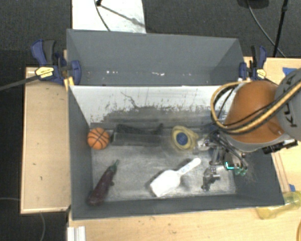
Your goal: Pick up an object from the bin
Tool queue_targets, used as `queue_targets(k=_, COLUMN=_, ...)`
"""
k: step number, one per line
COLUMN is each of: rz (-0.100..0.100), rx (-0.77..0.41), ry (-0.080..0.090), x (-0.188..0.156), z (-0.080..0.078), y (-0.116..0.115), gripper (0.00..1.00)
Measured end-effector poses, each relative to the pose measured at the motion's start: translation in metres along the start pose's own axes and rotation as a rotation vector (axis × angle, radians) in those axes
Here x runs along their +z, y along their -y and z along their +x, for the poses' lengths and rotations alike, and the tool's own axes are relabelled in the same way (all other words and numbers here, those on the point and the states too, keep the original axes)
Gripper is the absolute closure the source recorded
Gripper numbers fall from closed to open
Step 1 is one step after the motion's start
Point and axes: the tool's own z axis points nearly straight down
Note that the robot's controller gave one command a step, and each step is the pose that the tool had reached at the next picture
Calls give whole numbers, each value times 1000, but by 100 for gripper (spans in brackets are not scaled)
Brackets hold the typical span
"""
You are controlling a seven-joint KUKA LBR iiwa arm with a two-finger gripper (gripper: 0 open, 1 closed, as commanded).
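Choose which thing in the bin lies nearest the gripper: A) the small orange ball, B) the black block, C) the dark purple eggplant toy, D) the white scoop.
D: the white scoop points its handle toward the gripper at the front right of the bin and ends close beside it, while the other three lie farther left.

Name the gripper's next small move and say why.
Probably a short shift toward the view's left, to centre over the handle of the white scoop. The gripper hangs by the right side of the bin over bare floor, just off that handle's tip. The yellow roll lies farther back, and the small basketball and dark aubergine are across the bin.
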Motion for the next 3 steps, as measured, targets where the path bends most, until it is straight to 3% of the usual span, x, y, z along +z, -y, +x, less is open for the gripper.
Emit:
queue_targets(k=2, rz=1, rx=-23, ry=6, x=2, z=-4, y=-2, gripper=0)
queue_targets(k=3, rz=0, rx=-117, ry=9, x=60, z=5, y=-56, gripper=100)
